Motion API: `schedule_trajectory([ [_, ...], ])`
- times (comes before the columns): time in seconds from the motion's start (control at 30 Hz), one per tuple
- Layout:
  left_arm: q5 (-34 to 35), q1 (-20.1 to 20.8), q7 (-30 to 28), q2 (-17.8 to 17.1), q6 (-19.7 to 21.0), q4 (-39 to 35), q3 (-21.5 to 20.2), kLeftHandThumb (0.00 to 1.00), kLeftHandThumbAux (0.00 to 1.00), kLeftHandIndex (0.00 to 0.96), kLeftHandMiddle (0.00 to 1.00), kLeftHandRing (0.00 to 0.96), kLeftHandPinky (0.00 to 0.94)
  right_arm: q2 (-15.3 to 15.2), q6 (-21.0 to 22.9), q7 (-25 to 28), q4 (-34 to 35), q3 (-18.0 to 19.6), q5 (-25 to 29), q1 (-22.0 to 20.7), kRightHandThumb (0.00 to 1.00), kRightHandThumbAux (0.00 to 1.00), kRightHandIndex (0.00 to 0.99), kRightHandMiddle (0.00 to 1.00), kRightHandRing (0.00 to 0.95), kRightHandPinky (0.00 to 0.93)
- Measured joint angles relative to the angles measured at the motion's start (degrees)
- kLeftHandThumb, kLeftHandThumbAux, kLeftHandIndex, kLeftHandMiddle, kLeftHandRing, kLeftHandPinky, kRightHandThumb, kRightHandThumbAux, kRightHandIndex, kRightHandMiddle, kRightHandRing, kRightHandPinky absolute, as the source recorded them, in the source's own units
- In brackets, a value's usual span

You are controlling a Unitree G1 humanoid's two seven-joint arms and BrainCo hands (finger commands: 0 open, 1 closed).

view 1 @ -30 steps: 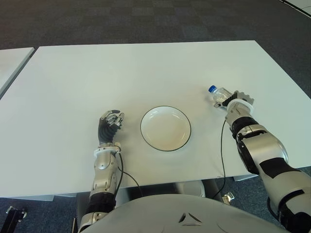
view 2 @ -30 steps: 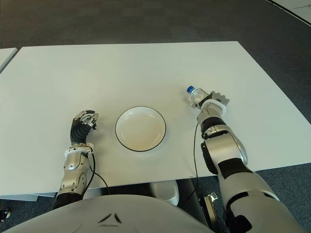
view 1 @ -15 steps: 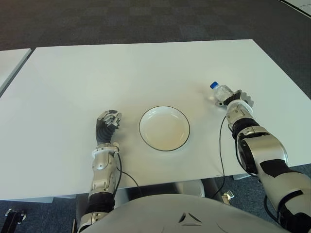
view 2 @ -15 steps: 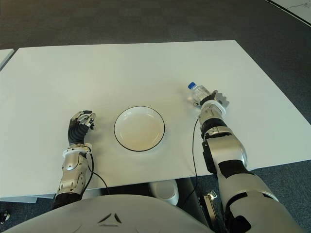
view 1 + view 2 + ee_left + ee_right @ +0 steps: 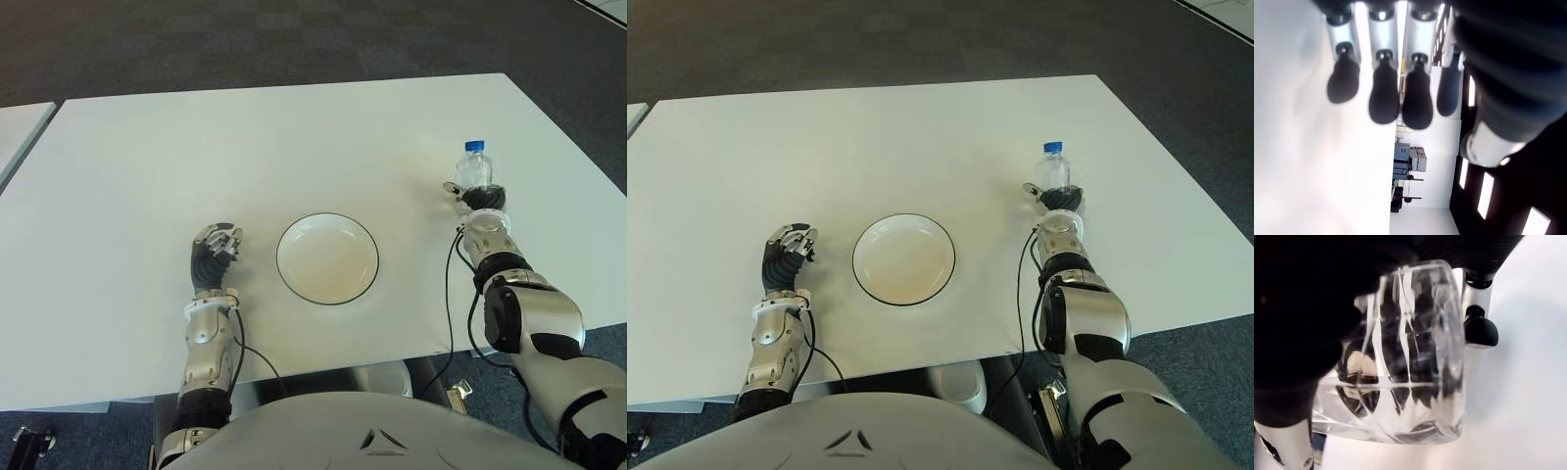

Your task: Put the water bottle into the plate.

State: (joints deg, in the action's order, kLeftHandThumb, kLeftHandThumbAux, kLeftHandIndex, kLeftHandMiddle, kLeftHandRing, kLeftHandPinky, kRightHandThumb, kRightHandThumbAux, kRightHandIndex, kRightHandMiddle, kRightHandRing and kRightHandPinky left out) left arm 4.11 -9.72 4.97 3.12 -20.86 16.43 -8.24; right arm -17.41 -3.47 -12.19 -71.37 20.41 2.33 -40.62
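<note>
Bottle (image 5: 475,166) upright in right hand (image 5: 482,201), near table's (image 5: 294,137) right edge.

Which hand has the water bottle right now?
The right hand, out to the right of the plate, grips the upright water bottle. The left hand, left of the plate, is curled and holds nothing.

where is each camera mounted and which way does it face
Left eye: on the head, looking forward and down at the table; both arms show, left hand left of the plate.
Right eye: same head, slightly offset; same scene, right hand gripping the upright bottle.
Left wrist: on the left arm, close on its curled, empty fingers.
Right wrist: on the right arm, close on the bottle in its hand.
Shared: both eyes show everything; the right wrist shares the bottle.
</note>
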Motion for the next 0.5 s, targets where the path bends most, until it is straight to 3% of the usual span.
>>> schedule_trajectory([
  [0.17,0.0,0.2,0.0,0.0,-0.2,0.0,0.0,0.706,0.718,0.434,0.72,0.718,0.723,1.6,-0.2,10.3,0.5,8.0,10.5,-0.7,0.699,0.725,0.438,0.856,0.86,0.878],
  [0.3,0.0,0.1,0.0,0.0,-0.5,0.0,0.0,0.706,0.718,0.434,0.724,0.722,0.724,2.9,2.1,19.4,0.0,14.0,18.8,-0.9,0.702,0.723,0.438,0.869,0.873,0.886],
  [0.5,0.0,0.1,0.0,0.0,-0.5,0.0,0.0,0.706,0.718,0.434,0.721,0.718,0.715,3.6,5.1,26.0,-0.1,17.1,23.9,-0.9,0.705,0.722,0.439,0.88,0.884,0.887],
])
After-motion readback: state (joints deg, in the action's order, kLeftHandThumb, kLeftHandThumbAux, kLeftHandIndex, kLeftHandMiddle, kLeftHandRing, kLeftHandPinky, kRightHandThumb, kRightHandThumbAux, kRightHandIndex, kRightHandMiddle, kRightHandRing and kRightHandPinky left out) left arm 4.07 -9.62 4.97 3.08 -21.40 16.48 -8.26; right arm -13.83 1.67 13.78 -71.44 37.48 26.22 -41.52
